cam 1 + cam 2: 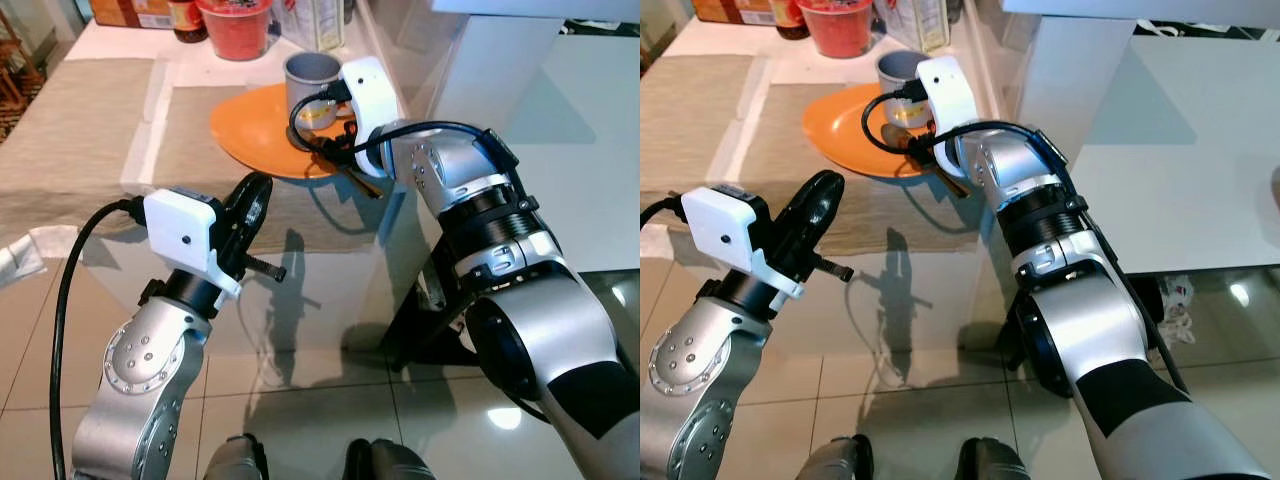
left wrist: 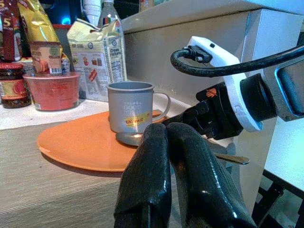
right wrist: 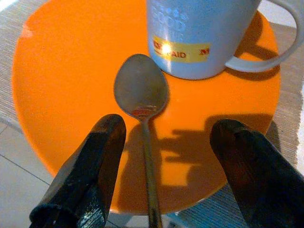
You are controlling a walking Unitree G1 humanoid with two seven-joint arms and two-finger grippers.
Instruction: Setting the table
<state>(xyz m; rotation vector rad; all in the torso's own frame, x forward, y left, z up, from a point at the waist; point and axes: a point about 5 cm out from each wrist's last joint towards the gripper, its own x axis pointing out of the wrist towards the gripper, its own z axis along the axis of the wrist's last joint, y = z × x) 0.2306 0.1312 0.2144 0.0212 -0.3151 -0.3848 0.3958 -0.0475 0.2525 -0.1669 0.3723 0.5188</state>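
Right, the step in hand looks like spoon placement: the right gripper [image 3: 164, 166] hovers over the orange plate [image 1: 245, 135] with its fingers spread wide apart, straddling the handle of the spoon [image 3: 141, 95] and not touching it — nothing is held. The spoon lies flat on the plate, bowl just in front of the grey mug [image 1: 308, 80], apparently touching or nearly touching its base. In the right wrist view its long axis runs 12 to 6, bowl at 12 toward the mug, handle toward the gripper and past the plate rim; how far it overhangs I can't tell. The plate sits on a woven placemat [image 1: 190, 130] at the table's near right corner, partly over the edge. Next move, as I judge it: either back straight off without clipping the handle, or drop and close on it to reposition. The left gripper [image 1: 248, 215] is held short of the table edge, fingers pressed together, empty — idle.
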